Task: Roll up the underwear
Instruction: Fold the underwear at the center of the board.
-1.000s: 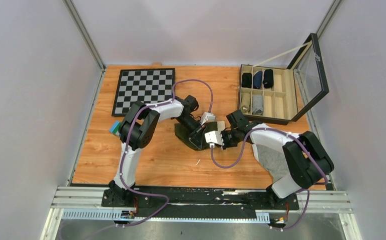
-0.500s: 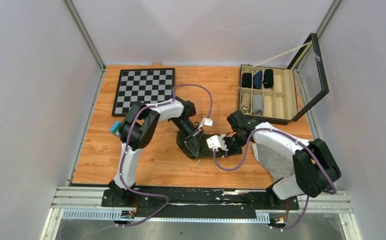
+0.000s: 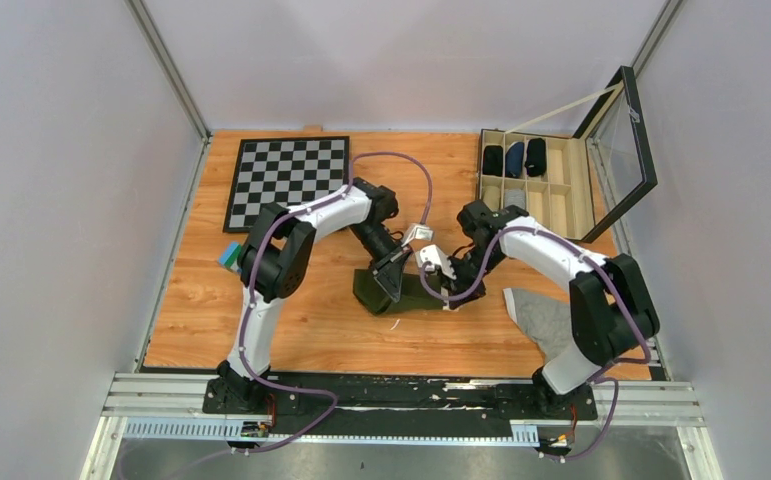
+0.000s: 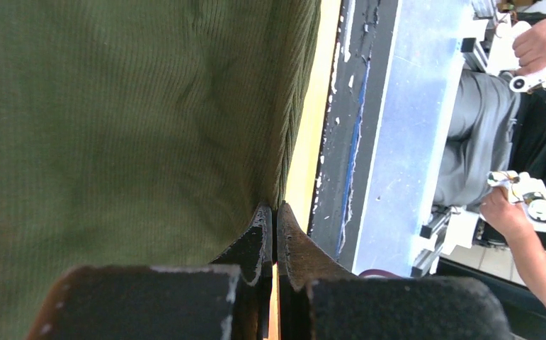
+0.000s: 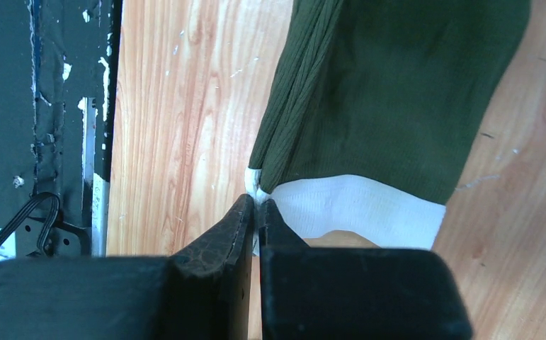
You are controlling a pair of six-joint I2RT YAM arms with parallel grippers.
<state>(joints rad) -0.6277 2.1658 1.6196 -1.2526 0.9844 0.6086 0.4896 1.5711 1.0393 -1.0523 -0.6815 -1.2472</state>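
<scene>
The dark green underwear (image 3: 409, 291) with a white waistband is held up off the wooden table between my two arms. My left gripper (image 3: 393, 281) is shut on its near edge; in the left wrist view the green ribbed fabric (image 4: 135, 120) fills the left half of the frame and is pinched at the fingertips (image 4: 275, 212). My right gripper (image 3: 449, 290) is shut on the right end; in the right wrist view the tips (image 5: 256, 202) pinch the corner where the white waistband (image 5: 355, 209) meets the green cloth (image 5: 397, 92).
A grey garment (image 3: 551, 320) lies at the right near my right arm's base. An open compartment box (image 3: 536, 190) with rolled items stands at the back right. A chessboard (image 3: 288, 180) lies at the back left. A small teal block (image 3: 228, 256) is by the left arm.
Both grippers lifted the underwear a little; the right arm swung back and left, uncovering the grey garment.
</scene>
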